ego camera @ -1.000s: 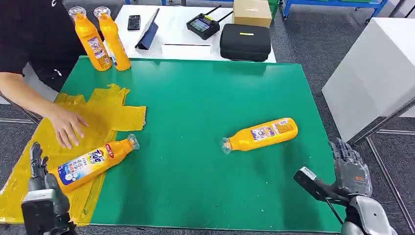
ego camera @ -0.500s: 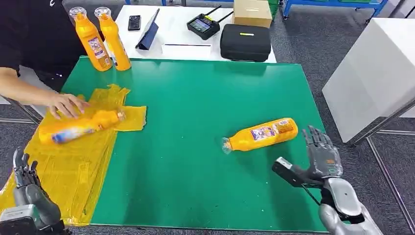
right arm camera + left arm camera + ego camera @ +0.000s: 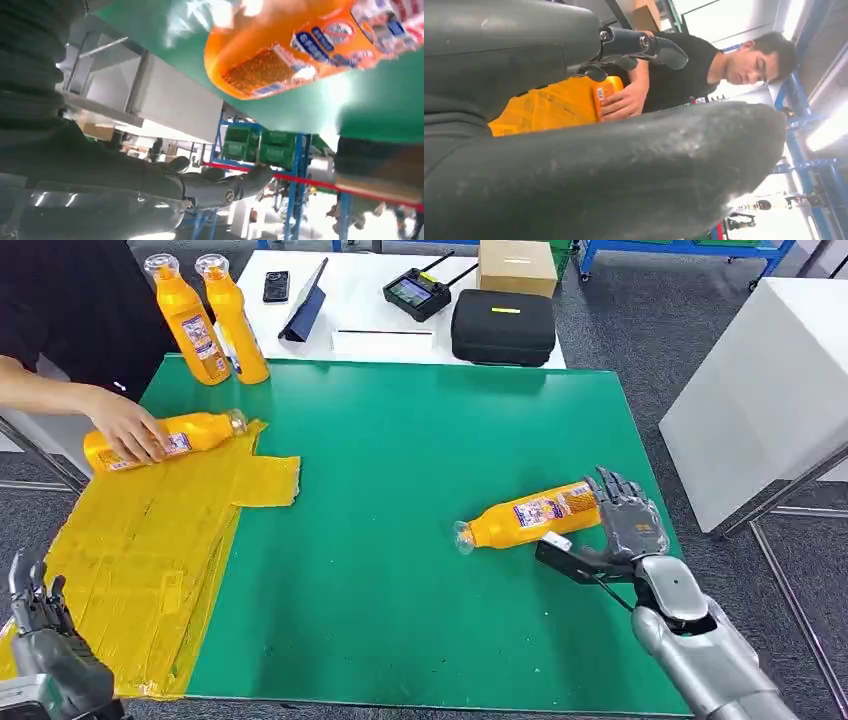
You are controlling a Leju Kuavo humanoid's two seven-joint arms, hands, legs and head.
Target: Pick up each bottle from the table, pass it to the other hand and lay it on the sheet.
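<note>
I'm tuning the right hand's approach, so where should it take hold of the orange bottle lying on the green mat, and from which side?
Grip the wide labelled body of the orange bottle, not the narrow clear-capped neck pointing toward the yellow sheet. It lies on its side, so closing across its width from above looks best. The right hand, open at the base end, is probably well placed.

Green table (image 3: pixel 400 460) bearing yellow sheet (image 3: pixel 140 570) and bottles.
One orange bottle (image 3: pixel 530 515) lying just beside the right hand's fingers (image 3: pixel 625 502); two upright bottles (image 3: pixel 210 320) at far left corner, well apart from them.
</note>
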